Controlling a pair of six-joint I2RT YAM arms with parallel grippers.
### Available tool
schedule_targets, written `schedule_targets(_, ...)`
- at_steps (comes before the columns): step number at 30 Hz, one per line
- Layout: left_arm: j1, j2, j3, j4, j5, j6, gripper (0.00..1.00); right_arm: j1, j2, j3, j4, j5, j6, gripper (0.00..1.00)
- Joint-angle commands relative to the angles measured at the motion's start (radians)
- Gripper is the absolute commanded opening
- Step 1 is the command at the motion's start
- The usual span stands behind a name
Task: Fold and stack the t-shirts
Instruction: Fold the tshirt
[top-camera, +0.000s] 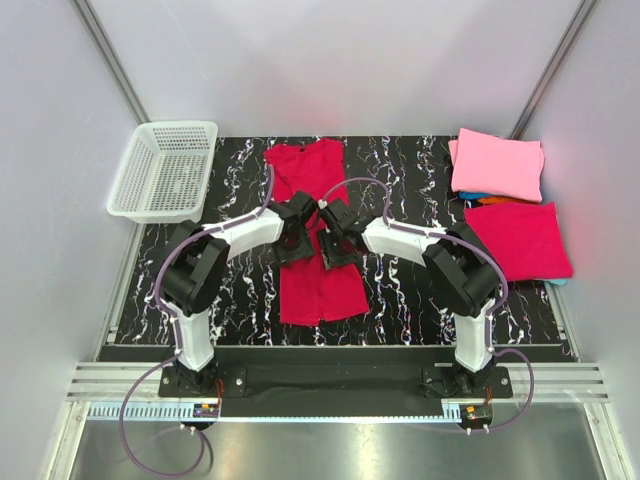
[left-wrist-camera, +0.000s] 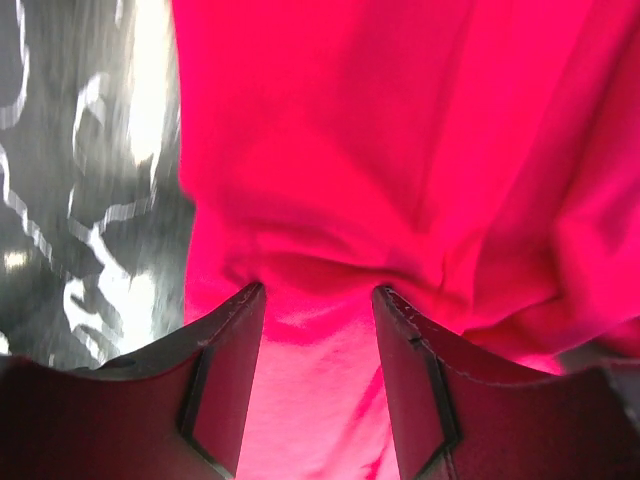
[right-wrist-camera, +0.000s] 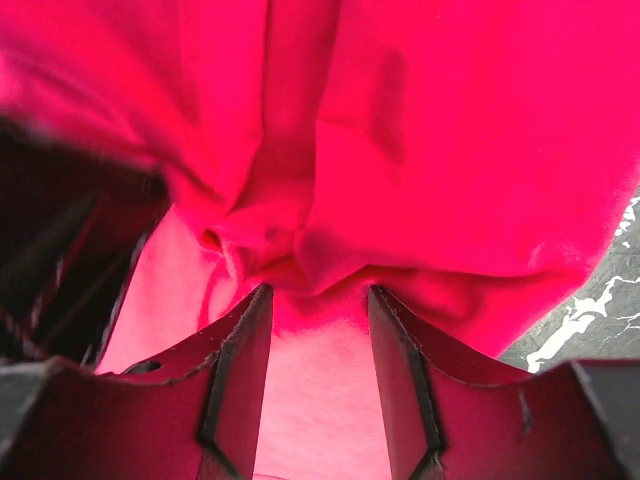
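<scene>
Crimson-red cloth across both wrist views. Nearest, on the left wrist camera: left gripper (left-wrist-camera: 315, 292) with jaws standing about half apart, dark fingers (left-wrist-camera: 232, 380) set tip-down on the red t-shirt (left-wrist-camera: 400, 150). Cloth puckered into small folds just beyond the tips, smooth and paler in the gap between them. To the left of that, a strip of black marbled table (left-wrist-camera: 90, 200).

Much the same on the right wrist camera: right gripper (right-wrist-camera: 318, 290), jaws likewise at a middling gap, tips resting on the same shirt, a bunched ridge of cloth touching them, a corner of table at the lower right.

From above: 2 arm bases (top-camera: 195, 378) at the near edge, both arms bent inward, the 2 grippers close beside each other over the middle of the shirt. Shirt laid lengthwise at the table's centre, 1 end towards the bases and the other towards the far side, hidden at its middle by the grippers.

Farther off, on the right: a folded crimson t-shirt (top-camera: 520, 240) lying flat. Just behind it, a folded pink t-shirt (top-camera: 497, 163), with edges of a turquoise t-shirt (top-camera: 470, 197) and an orange t-shirt (top-camera: 497, 201) peeking out between the 2. At the far left corner: a white mesh basket (top-camera: 165, 170), well apart from everything else.
</scene>
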Motion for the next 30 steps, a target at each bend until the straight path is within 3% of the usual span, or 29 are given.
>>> schedule_targets(1,0.020,0.048,0.041,0.082,-0.002,0.050,0.55,0.008,0.042,-0.004,-0.045,0.046,-0.037,0.51)
schedule_targets(6,0.035,0.088,0.081,0.080,0.034,0.067,0.55,0.008,0.042,0.030,-0.084,0.040,-0.039,0.50)
schedule_targets(10,0.029,0.018,0.019,0.080,0.021,0.055,0.55,0.008,-0.035,-0.008,-0.088,0.034,-0.020,0.50)
schedule_targets(21,-0.060,-0.390,-0.285,0.082,-0.040,-0.011,0.59,0.019,-0.321,-0.165,-0.088,0.014,0.049,0.51)
schedule_targets(27,-0.089,-0.582,-0.460,0.112,-0.003,-0.067,0.63,0.022,-0.496,-0.309,-0.076,0.012,0.129,0.52)
schedule_targets(30,-0.091,-0.673,-0.570,0.186,0.044,-0.094,0.64,0.022,-0.568,-0.425,-0.030,-0.032,0.175,0.60)
